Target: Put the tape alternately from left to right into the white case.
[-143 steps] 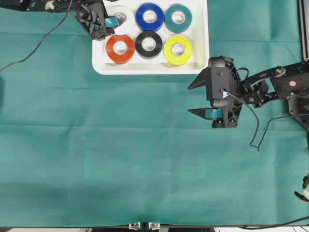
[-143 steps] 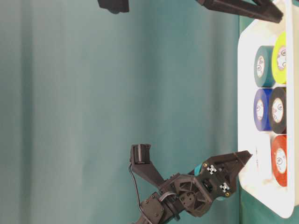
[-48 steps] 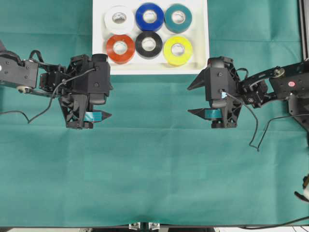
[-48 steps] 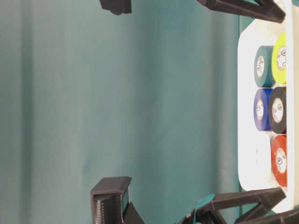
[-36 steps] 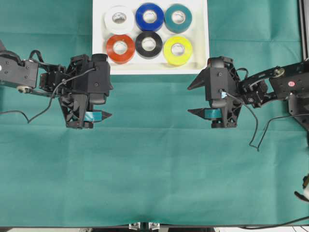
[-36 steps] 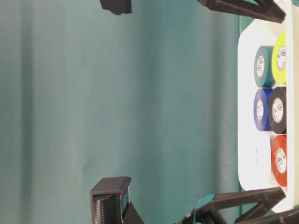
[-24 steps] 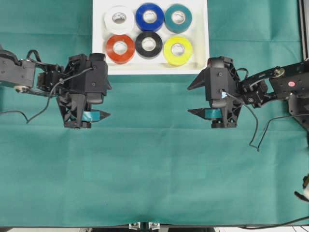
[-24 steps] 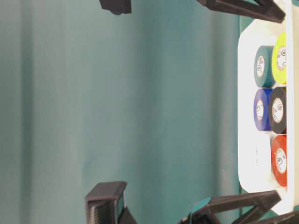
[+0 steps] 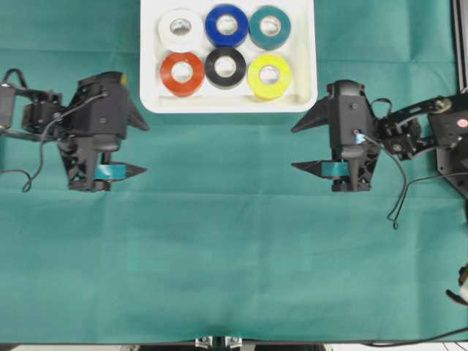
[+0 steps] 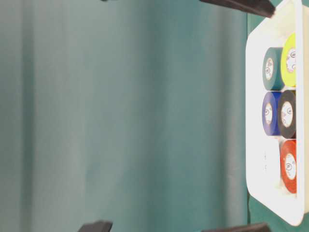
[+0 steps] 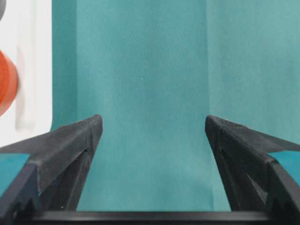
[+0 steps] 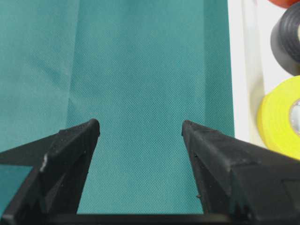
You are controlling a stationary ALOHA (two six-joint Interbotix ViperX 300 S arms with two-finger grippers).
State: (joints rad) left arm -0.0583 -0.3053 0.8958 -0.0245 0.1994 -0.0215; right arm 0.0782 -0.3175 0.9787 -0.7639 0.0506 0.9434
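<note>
The white case [image 9: 227, 104] lies at the top middle of the green cloth and holds several tape rolls in two rows: white [image 9: 180, 28], blue [image 9: 226, 25], teal [image 9: 270, 26], red [image 9: 182, 73], black [image 9: 225, 67], yellow [image 9: 269, 76]. My left gripper [image 9: 146, 149] hangs open and empty below and left of the case. My right gripper [image 9: 293, 148] hangs open and empty below and right of it. Only cloth shows between the jaws of the left gripper [image 11: 153, 121] and the right gripper [image 12: 140, 125]. The case [image 10: 251, 145] also shows at table level.
Green cloth [image 9: 234, 256] covers the whole table. A dark cable [image 9: 398, 197] loops down from the right arm, another [image 9: 22, 179] trails from the left arm. A metal rail [image 9: 461, 44] runs along the right edge.
The left gripper has come away from the white roll in the case and drawn back down and to the left. In the last half second the right gripper has shifted slightly right. Both stay open.
</note>
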